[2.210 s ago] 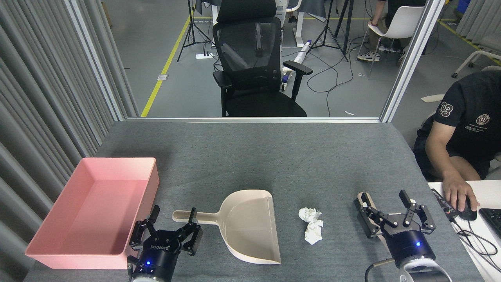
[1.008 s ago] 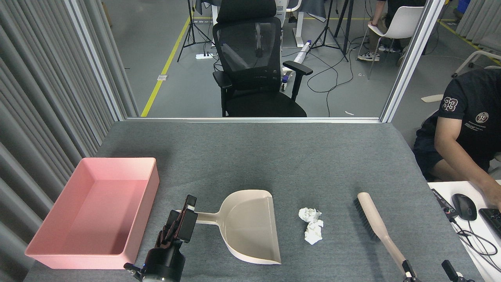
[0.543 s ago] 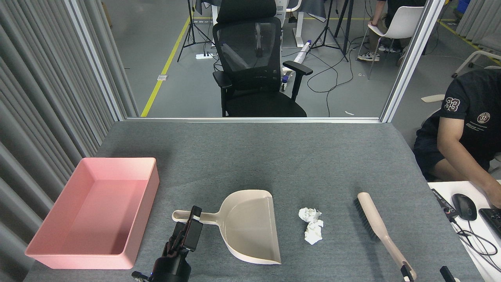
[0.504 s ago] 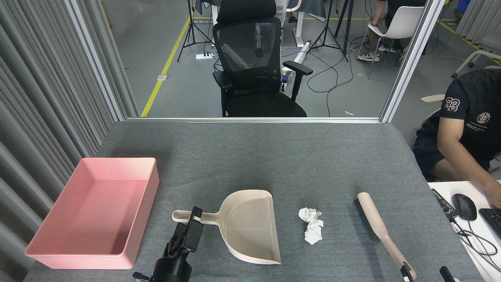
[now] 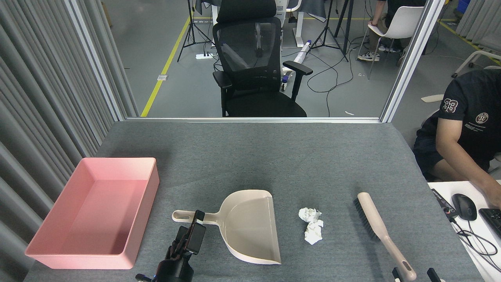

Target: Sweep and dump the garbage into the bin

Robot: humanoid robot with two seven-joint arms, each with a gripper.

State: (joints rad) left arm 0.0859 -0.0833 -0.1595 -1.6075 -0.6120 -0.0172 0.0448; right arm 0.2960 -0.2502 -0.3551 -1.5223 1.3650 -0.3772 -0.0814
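Observation:
Two crumpled white paper wads, the garbage (image 5: 312, 225), lie touching each other on the grey table, between the beige dustpan (image 5: 250, 229) and the beige brush (image 5: 376, 225). The pink bin (image 5: 153, 184) stands at the left and has nothing in it. My left gripper (image 5: 194, 231) is turned edge-on at the dustpan's handle, with a fingertip (image 5: 200, 215) over it; its opening does not show. At the bottom edge only the two tips of my right gripper (image 5: 413, 273) are in view, spread apart on either side of the brush handle's end.
A person sits at the right, arm reaching toward a white desk with a mouse (image 5: 464, 206) and keyboard (image 5: 494, 219). A black office chair (image 5: 254, 66) stands beyond the table's far edge. Grey curtains (image 5: 43, 98) run along the left.
My left gripper has turned edge-on and shifted slightly right and down along the dustpan handle. My right gripper has dropped back to the bottom edge, off the brush head. The person's hand has left the mouse.

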